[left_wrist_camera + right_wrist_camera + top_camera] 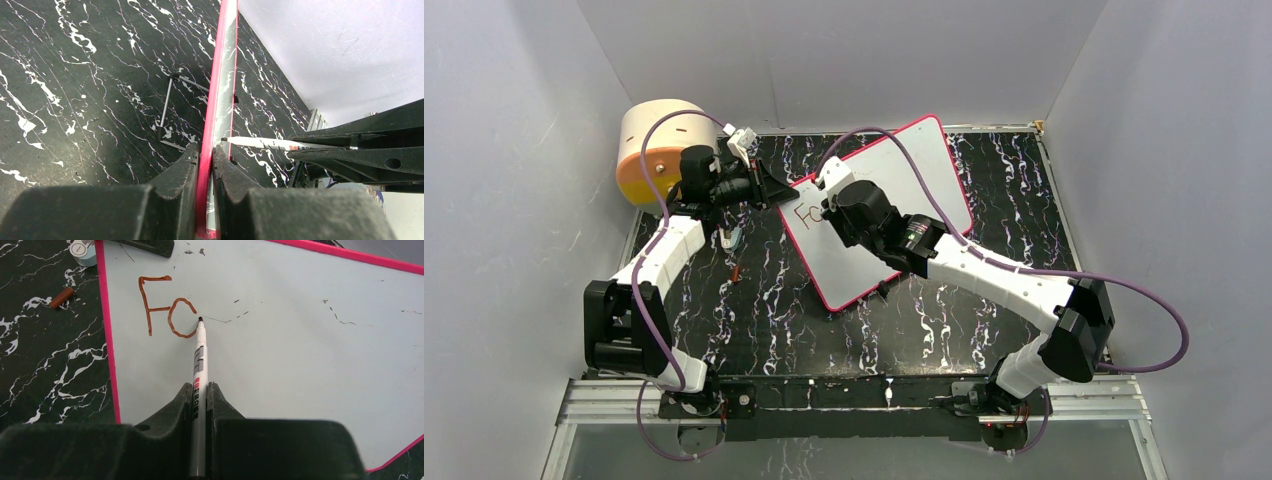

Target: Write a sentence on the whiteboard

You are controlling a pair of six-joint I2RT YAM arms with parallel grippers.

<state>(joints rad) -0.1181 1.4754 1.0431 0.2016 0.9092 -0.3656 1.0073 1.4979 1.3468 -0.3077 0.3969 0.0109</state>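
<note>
The whiteboard (pixel 924 170), white with a pink-red frame, is propped at a slant on the black marbled table. The sentence stands as brownish-red "F" and an open "c"-like curve (pixel 165 310) near the board's left end; it also shows in the top view (pixel 807 213). My right gripper (pixel 200 390) is shut on a white marker (pixel 200 360), whose tip touches the board at the right end of the curve. My left gripper (pixel 205 155) is shut on the board's pink frame (pixel 220 75) at its left corner. The marker (pixel 270 143) shows there too.
A round tan-and-orange drum (pixel 652 150) stands at the back left. A small brown cap (pixel 61 297) and a pale blue round object (pixel 82 250) lie on the table left of the board. A thin metal rod (pixel 167 100) lies behind the board. Grey walls enclose the table.
</note>
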